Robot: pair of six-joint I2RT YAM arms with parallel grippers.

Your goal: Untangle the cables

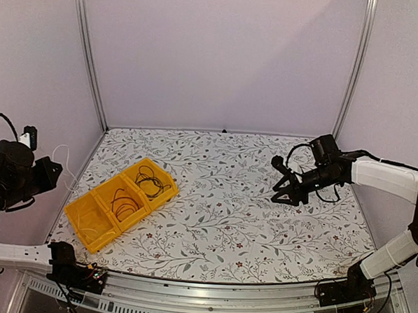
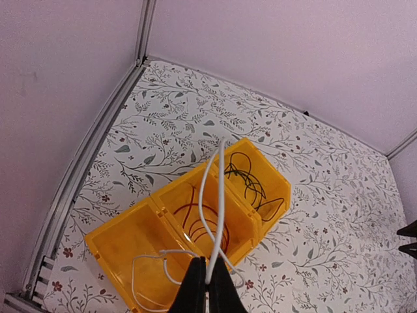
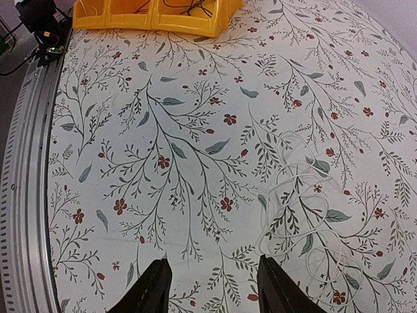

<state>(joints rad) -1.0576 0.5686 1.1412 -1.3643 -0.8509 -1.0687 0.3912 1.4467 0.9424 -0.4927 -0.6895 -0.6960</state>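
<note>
At the far left, your left tool (image 2: 208, 270) hangs high beside the table's (image 1: 261, 229) left edge. Its fingers are pressed together on a pale cable (image 2: 212, 189), which arcs away from the tips and drops in a loop over the near compartment of the yellow bin (image 2: 120, 238). You cannot tell whether that loop touches the bin. A dark red cable (image 2: 192, 222) lies coiled in the middle compartment, and a black cable (image 2: 251, 179) lies in the far one. Over on the right, your right tool (image 3: 214, 261) hovers above the table with its fingers spread and nothing between them. A second pale cable (image 3: 303, 215) lies in loose, overlapping loops on the table just beyond the tool.
</note>
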